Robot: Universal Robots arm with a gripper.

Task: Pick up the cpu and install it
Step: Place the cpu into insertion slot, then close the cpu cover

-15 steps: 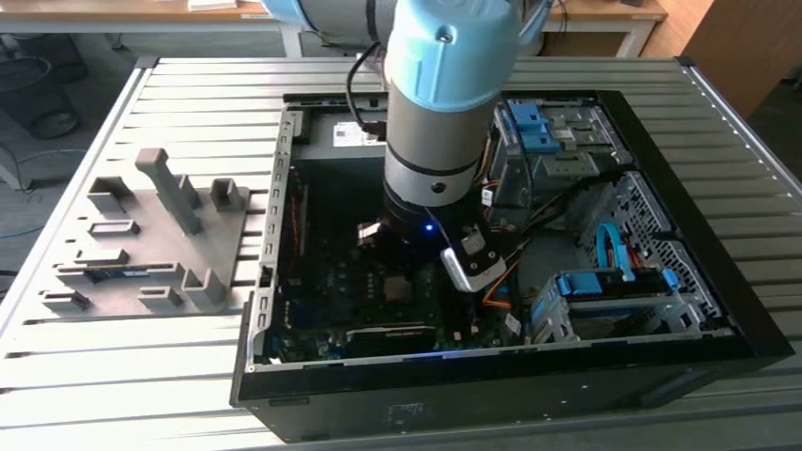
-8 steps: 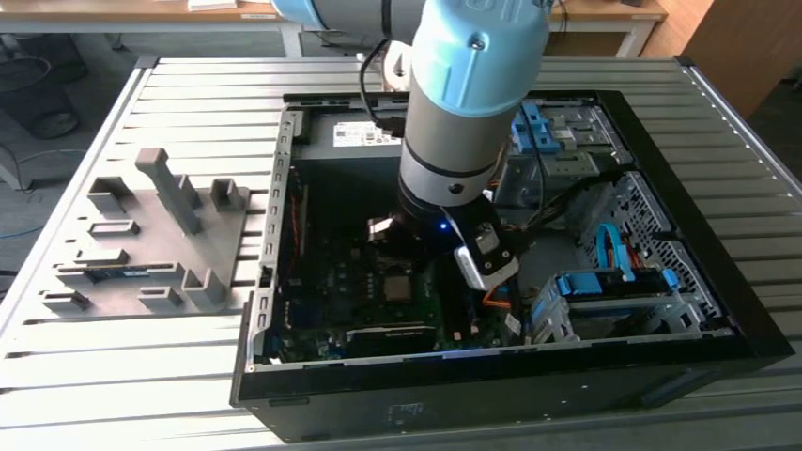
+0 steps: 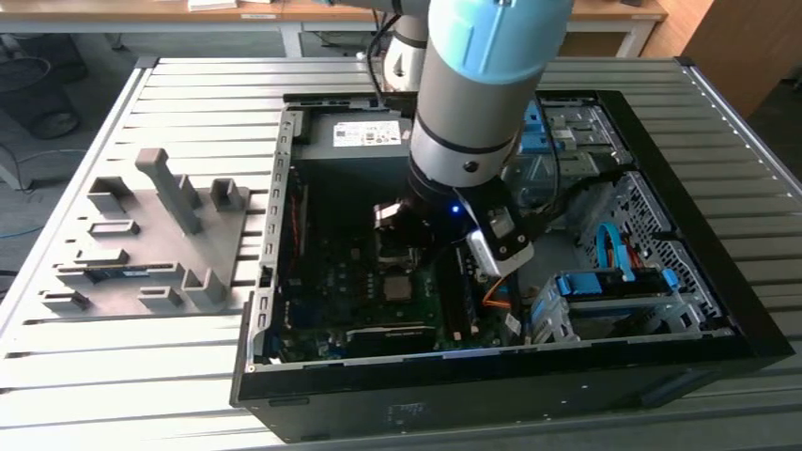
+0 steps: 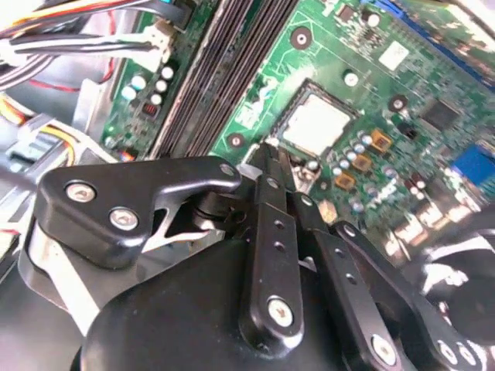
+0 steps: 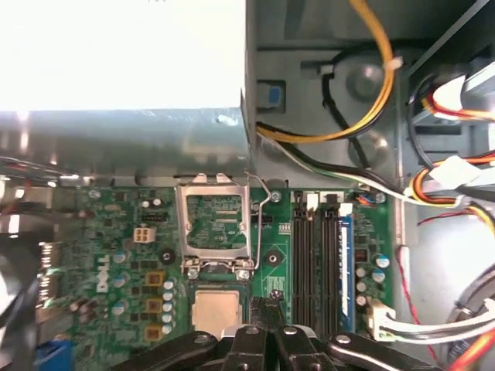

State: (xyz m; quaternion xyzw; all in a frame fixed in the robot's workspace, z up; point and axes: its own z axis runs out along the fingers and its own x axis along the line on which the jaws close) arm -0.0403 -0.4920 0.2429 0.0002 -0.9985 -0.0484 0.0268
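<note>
I am observing the gripper [image 4: 271, 154] clenched, its fingertips pressed together and grasping nothing, hanging low inside the open computer case [image 3: 527, 390]. The cpu [image 5: 213, 309] is lying flat in the motherboard [image 5: 116, 255] socket, pale top up, just beside the fingertips; I cannot tell whether they touch. The socket's load plate [image 5: 213, 220] is standing open.

One arm [image 3: 483, 85], one gripper [image 4: 272, 154], one open computer case [image 3: 501, 395], one motherboard [image 5: 116, 255], one cpu [image 5: 219, 311]. One grey fixture plate [image 3: 150, 235] at the exterior view's left; one power-supply box [image 3: 357, 133] upper middle of that view.
</note>
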